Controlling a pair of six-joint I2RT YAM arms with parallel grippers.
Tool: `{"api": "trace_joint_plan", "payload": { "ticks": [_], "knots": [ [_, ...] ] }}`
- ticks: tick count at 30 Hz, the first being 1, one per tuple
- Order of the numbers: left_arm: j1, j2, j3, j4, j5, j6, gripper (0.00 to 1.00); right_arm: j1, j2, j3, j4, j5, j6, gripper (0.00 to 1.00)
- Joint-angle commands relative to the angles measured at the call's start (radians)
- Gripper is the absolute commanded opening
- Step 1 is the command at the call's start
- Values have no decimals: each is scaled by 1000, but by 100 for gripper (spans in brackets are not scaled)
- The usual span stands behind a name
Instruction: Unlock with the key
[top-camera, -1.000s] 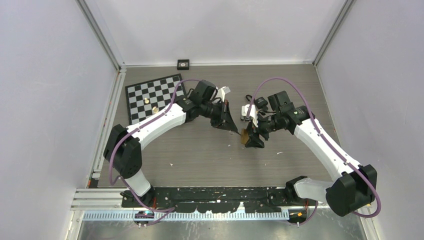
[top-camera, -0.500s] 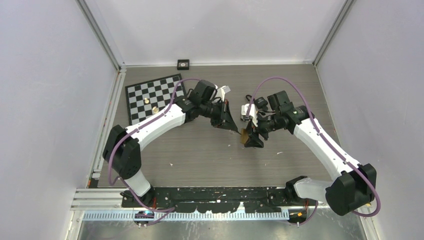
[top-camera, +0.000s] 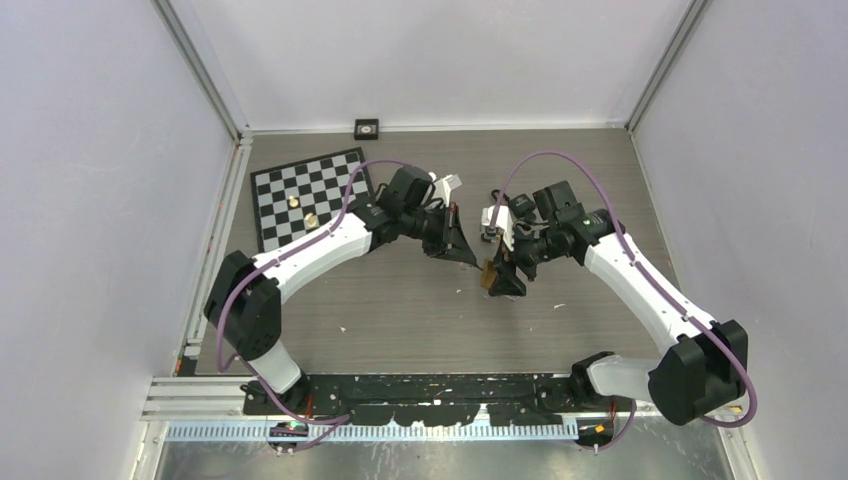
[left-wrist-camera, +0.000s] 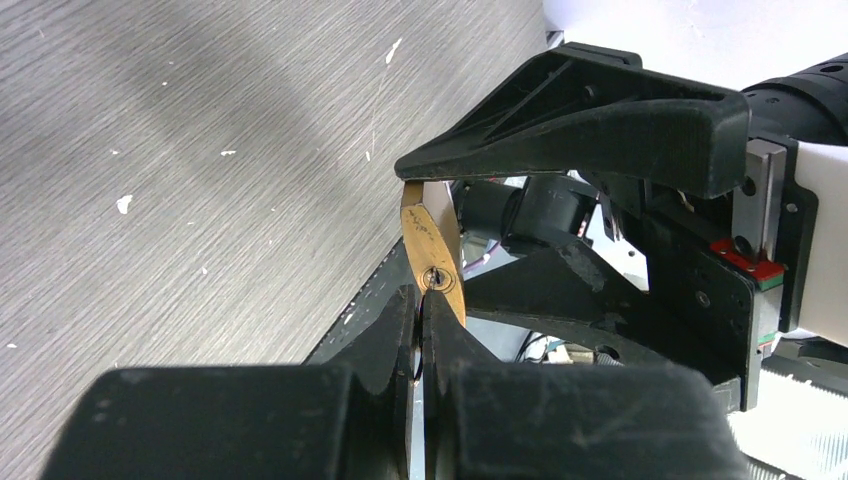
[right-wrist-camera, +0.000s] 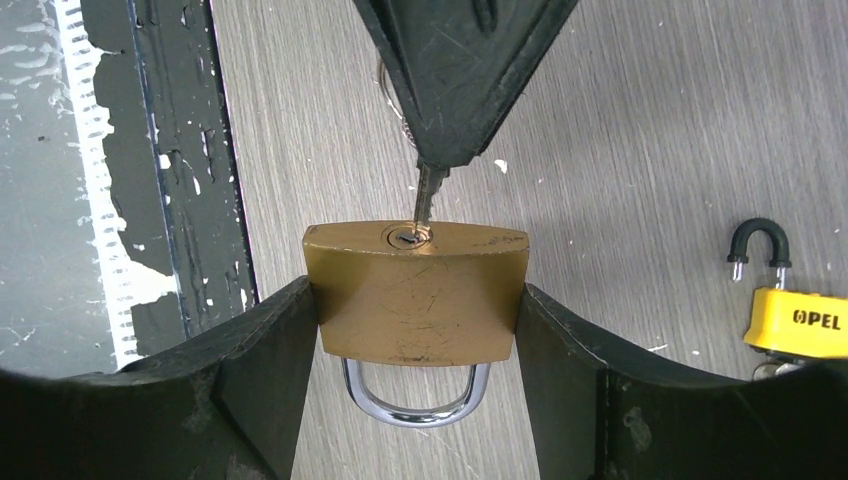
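Left gripper (left-wrist-camera: 420, 300) clenched on the key (right-wrist-camera: 428, 195). Right gripper (right-wrist-camera: 415, 340) grasps the brass padlock (right-wrist-camera: 415, 295) by its sides, held off the table (right-wrist-camera: 620, 150) between the arms. Key tip is at the keyhole (right-wrist-camera: 408, 238), most of the blade showing. Judgement: keep the blade in line with the slot, seat it fully before twisting, and brace the right grip against the turn.

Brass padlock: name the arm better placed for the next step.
Left. The left gripper is shut on the key, whose tip meets the keyhole, so it can probably push in and turn. The right gripper only clamps the brass padlock.
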Motion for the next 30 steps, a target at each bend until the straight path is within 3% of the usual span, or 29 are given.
{"api": "trace_joint_plan", "payload": {
  "ticks": [1,8,18,30],
  "knots": [
    [-31,-23,-67,149,43,-64,0,1,-8,37,162,-100,79,0],
    [-32,-14,-78,153,66,-89,0,1,-31,-1,261,15,149,1],
    [-32,16,-83,160,116,-138,0,2,-68,-24,281,98,121,0],
    [-33,19,-32,84,91,-53,0,46,-99,-43,73,62,-255,1]
  ]
}}
